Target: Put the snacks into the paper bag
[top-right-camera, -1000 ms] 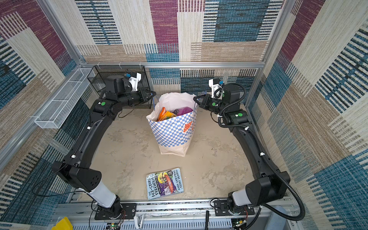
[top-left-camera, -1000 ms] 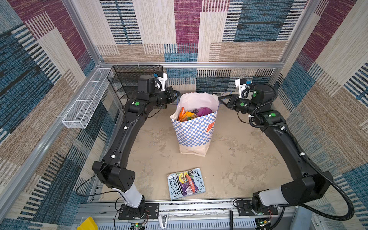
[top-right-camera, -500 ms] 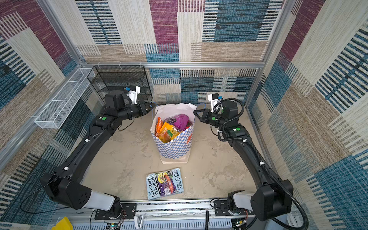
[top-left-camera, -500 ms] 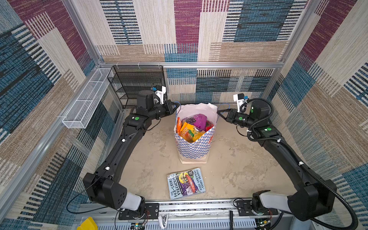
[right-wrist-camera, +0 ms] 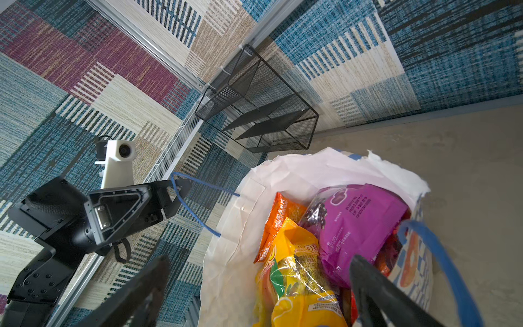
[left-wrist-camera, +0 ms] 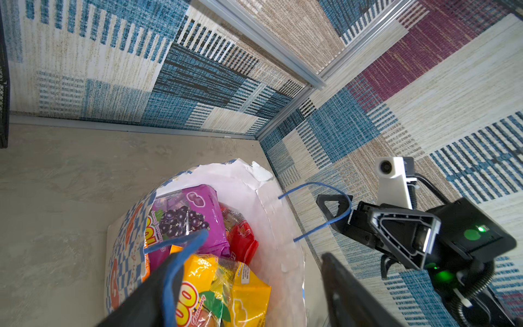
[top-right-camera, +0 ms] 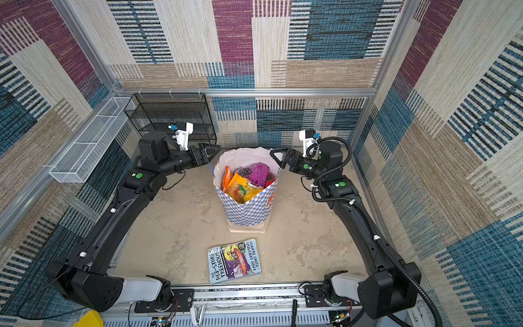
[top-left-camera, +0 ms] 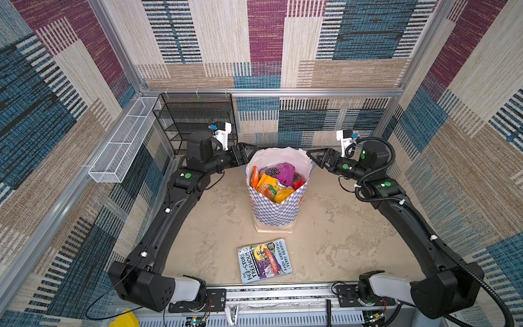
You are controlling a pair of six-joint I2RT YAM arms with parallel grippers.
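Seemingly complete: snacks (top-left-camera: 278, 181) inside upright bag (top-left-camera: 276, 211); none seen loose on table (top-left-camera: 339, 240). Left gripper (top-left-camera: 252, 150), right gripper (top-left-camera: 312, 158): jaws apart, clamping nothing.

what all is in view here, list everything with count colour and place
paper bag: 1, white with a blue-and-white check band, standing upright at mid table
snacks: at least four packets showing, purple, yellow, orange and red, inside the bag
cord handles: 2, blue, one on each side of the bag, each looped at a gripper's finger
book: 1, blue illustrated cover, flat on the table in front of the bag
mesh rack: 1, black, back left corner
wire basket: 1, white, on the left wall
table: 1, mottled beige
left gripper: 1, black, open, at the bag's left rim
right gripper: 1, black, open, at the bag's right rim
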